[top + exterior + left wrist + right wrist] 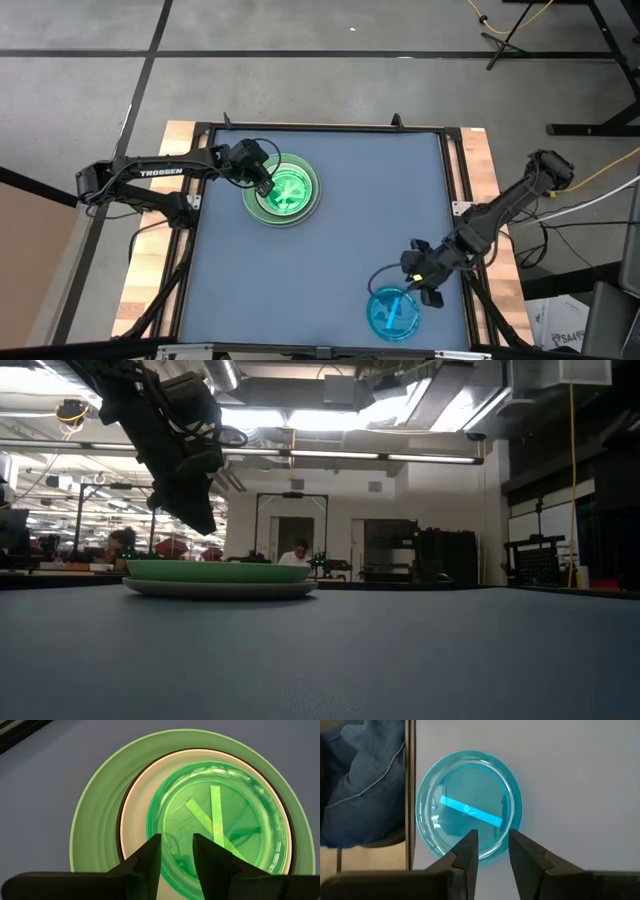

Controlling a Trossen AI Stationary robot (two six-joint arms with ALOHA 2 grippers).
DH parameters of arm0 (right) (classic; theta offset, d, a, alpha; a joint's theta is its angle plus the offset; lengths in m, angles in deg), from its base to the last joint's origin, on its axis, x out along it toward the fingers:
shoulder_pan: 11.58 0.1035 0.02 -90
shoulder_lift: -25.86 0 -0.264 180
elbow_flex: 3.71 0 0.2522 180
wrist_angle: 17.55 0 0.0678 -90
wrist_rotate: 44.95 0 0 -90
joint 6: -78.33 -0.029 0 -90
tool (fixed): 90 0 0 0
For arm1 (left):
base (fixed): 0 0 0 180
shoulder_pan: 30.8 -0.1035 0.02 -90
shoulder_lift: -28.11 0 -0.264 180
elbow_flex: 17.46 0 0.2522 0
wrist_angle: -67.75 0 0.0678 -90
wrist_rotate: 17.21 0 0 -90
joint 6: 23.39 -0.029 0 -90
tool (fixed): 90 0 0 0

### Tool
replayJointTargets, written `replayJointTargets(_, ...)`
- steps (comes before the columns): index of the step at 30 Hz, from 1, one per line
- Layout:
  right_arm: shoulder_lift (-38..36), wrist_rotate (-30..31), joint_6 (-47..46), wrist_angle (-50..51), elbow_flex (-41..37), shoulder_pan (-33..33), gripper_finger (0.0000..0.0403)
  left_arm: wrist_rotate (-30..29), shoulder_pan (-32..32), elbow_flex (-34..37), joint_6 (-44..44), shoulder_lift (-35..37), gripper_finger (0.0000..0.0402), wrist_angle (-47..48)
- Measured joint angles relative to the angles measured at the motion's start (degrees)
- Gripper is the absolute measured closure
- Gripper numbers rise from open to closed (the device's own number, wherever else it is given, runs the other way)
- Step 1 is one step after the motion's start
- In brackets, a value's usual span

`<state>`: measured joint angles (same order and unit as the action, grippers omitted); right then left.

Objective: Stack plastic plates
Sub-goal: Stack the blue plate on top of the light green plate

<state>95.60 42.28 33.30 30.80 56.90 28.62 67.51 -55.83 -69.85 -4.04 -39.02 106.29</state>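
A stack of plates [282, 190] stands at the table's far left. From the bottom it holds a grey plate [220, 589], a light green one [95, 805], a black one [121, 825], a white one [137, 795] and a translucent green one [220, 820] on top. My left gripper [176, 855] is open and hangs just above the stack's left side, clear of it in the low view [195, 510]. A translucent blue plate [393, 313] lies at the near right. My right gripper [494, 850] is open over the blue plate's far-right rim. My right gripper's fingers [467, 852] hang well above the blue plate's rim [492, 857], coming slanting down from the table's far right. They do not touch it. The plate lies flat on the table.
The blue-grey table top [350, 230] lies bare between the stack and the blue plate. The table's near frame rail [410, 795] runs close beside the blue plate. Blue cloth [360, 780] shows beyond that rail.
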Motion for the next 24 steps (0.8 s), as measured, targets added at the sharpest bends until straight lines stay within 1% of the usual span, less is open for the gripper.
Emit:
replayJointTargets(5, 0.0, 4.7, -4.2, 0.8, 0.0, 3.0, 0.0303, 0.0, 0.0, 0.0, 0.0, 0.0, 0.0297, 0.0)
replayJointTargets(9, 1.7, 8.0, -6.0, 2.4, 0.0, 4.3, 0.0303, 0.0, 0.0, 0.0, 0.0, 0.0, 0.0297, 0.0)
replayJointTargets(18, 8.8, 8.3, -5.8, 2.5, 0.0, 4.4, 0.0303, 0.0, 0.0, 0.0, 0.0, 0.0, 0.0297, 0.0)
replayJointTargets(24, 12.3, 8.1, -5.8, 2.3, 0.0, 4.4, 0.0303, 0.0, 0.0, 0.0, 0.0, 0.0, 0.0297, 0.0)
